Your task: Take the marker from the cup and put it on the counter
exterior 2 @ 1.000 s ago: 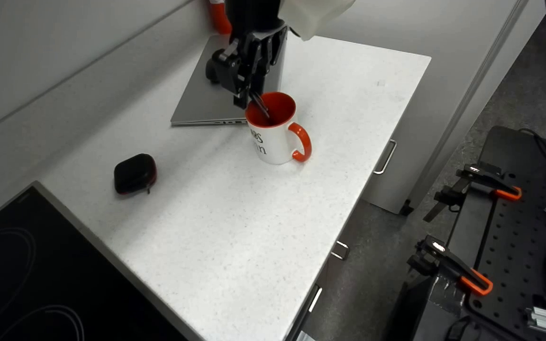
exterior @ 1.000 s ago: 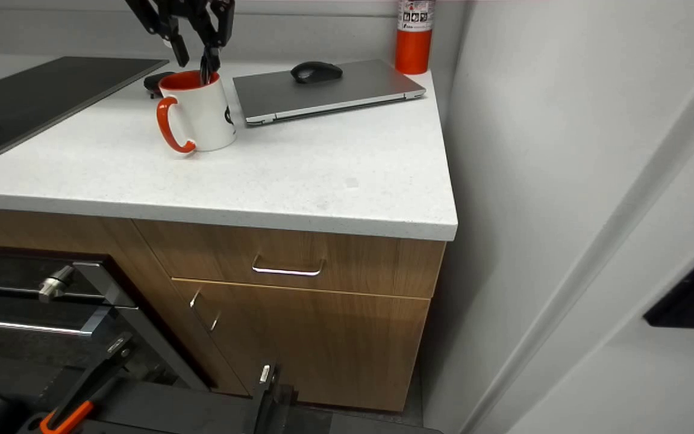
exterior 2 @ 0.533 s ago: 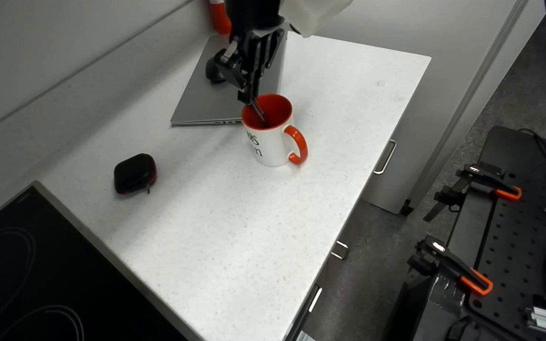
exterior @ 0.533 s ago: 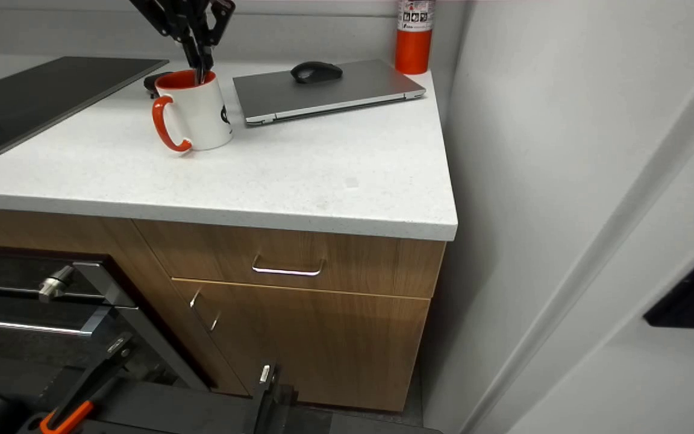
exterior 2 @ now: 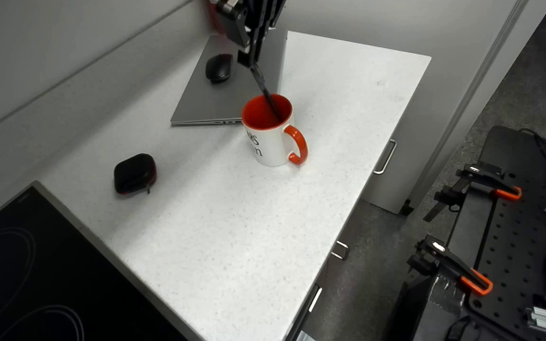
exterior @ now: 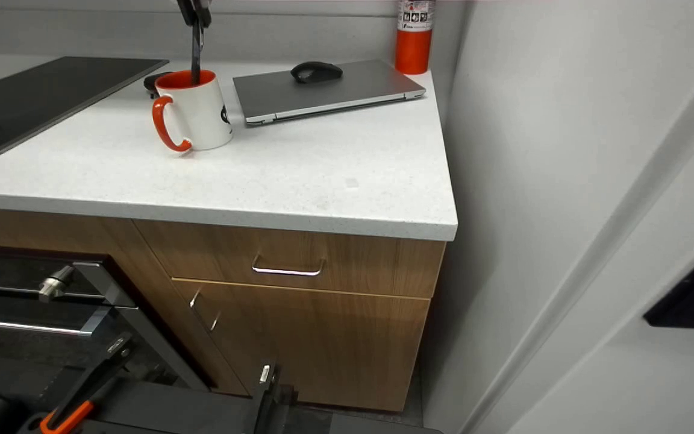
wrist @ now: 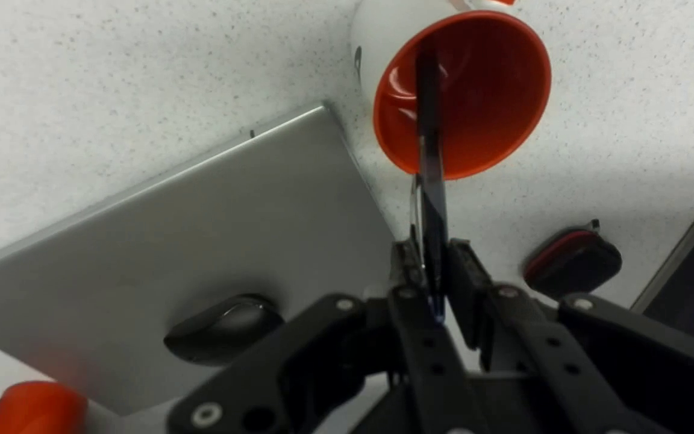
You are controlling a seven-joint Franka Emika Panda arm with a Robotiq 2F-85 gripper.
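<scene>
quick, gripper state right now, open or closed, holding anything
Black two-finger gripper: closed, holding the thin, dark, pen-like marker, its lower end inside the red-rimmed, red-handled white ceramic mug.

This is a kitchen: a black glass cooktop meets the speckled countertop, with an oven and wood-fronted drawer beneath.

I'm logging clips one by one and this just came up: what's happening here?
A robot gripper is closed on a dark marker, holding it near its upper end above a white mug with a red handle. The marker's lower end is inside the mug, so it is not yet fully out. The mug stands upright on the speckled white countertop, beside a closed laptop with a black computer mouse on its lid.
</scene>
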